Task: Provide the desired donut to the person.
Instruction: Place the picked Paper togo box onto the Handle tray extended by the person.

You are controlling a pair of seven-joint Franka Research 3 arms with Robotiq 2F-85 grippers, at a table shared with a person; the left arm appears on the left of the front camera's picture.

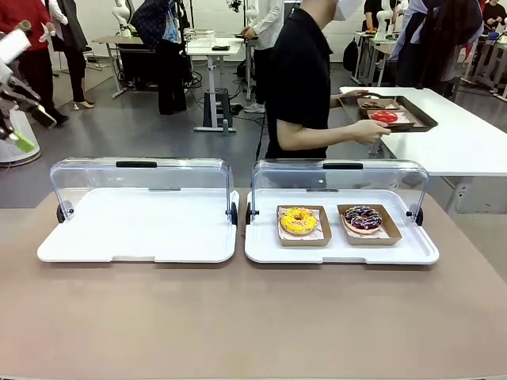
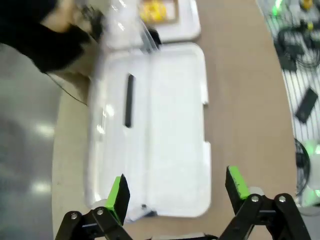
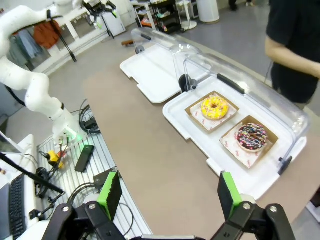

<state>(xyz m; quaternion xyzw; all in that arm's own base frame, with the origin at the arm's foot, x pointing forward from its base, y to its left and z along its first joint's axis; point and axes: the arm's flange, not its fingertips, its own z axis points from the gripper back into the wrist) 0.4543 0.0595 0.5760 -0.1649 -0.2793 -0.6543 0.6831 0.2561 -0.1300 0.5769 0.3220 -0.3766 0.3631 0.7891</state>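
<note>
On the brown surface (image 1: 238,317) sit two white trays with clear lids raised at the back. The left tray (image 1: 139,226), in the middle left of the front view, holds nothing. The right tray (image 1: 341,237), in the middle right, carries two donuts, each on its own brown paper holder: a yellow donut (image 1: 299,220) on the left and a dark chocolate donut with coloured sprinkles (image 1: 363,218) just beside it on the right, the two holders close but apart.

The person (image 1: 299,79) in a black T-shirt stands behind the right tray at the upper centre of the front view, turned toward the picture's right, holding a dark serving tray (image 1: 396,113) over a white table; a red item lies on that serving tray.

The left claw (image 2: 175,192) hangs released above the near end of the left tray in the left wrist view, jaws wide apart, grasping nothing. In the front view it sits at the upper left edge.

The right claw (image 3: 167,192) is also released, its green pads spread wide at the bottom of the right wrist view, grasping nothing, well apart from the donuts at the centre right of that frame.
</note>
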